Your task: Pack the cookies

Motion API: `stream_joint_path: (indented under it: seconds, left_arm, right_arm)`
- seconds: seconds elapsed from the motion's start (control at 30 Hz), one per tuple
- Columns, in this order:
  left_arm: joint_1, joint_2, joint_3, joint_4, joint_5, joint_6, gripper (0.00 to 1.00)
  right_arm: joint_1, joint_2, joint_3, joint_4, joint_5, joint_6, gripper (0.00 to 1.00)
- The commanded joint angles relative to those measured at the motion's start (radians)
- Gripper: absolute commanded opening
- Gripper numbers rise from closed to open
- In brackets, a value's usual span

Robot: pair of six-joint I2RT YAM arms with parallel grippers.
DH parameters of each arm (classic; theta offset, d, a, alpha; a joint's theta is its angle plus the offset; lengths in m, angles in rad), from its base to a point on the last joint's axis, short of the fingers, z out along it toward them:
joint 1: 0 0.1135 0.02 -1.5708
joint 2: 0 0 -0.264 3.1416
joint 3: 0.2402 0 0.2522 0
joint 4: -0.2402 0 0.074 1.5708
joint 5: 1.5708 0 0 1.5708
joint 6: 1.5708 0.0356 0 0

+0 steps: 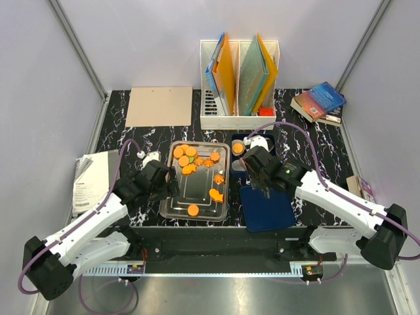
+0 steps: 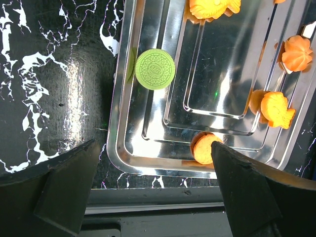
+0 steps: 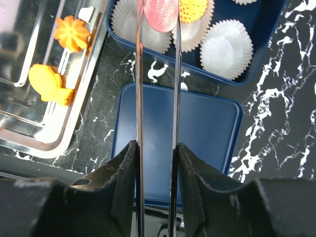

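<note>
Pale grey walls [image 1: 131, 39] on three sides. Black white-veined tabletop [image 1: 157, 134]. White file rack [image 1: 236, 122] far centre; stacked books [image 1: 319, 102] far right.

a robot test booth in a lab

you're looking into a booth closed in by plain pale wall panels [image 1: 157, 39] on metal frame posts [image 1: 79, 49]. a left arm [image 1: 92, 226] and a right arm [image 1: 341, 200] are bolted to a black rail [image 1: 216, 246] at the near edge of a black marbled table [image 1: 308, 141]. a file rack [image 1: 239, 119], books [image 1: 319, 102] and a steel tray [image 1: 197, 190] of cookies [image 1: 190, 151] share the tabletop.
</note>
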Motion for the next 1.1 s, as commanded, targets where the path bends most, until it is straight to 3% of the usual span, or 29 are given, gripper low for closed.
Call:
stream_joint_path:
  seconds: [0.0, 0.3, 0.5, 0.63, 0.9, 1.07]
  left_arm:
    - [-0.004, 0.003, 0.024, 0.01, -0.032, -0.005, 0.99]
    - [-0.004, 0.01, 0.026, 0.01, -0.033, -0.005, 0.99]
    - [-0.004, 0.009, 0.024, 0.01, -0.033, -0.005, 0.99]
    - [-0.003, 0.006, 0.024, 0.009, -0.033, -0.005, 0.99]
    - [-0.004, 0.0, 0.023, 0.01, -0.032, -0.005, 0.99]
    - [-0.004, -0.002, 0.023, 0.01, -0.028, -0.005, 0.99]
  right_arm:
    - [-0.015, 0.009, 0.007, 0.07, -0.041, -0.031, 0.4]
    - [-0.015, 0.03, 0.005, 0.089, -0.061, -0.027, 0.41]
    - [-0.016, 0.033, 0.013, 0.089, -0.055, -0.027, 0.53]
    - [-0.018, 0.026, 0.024, 0.087, -0.048, -0.029, 0.56]
    - [-0.025, -0.042, 0.099, 0.015, 0.048, -0.055, 0.56]
    - [-0.12, -0.094, 0.099, -0.017, 0.088, -0.066, 0.49]
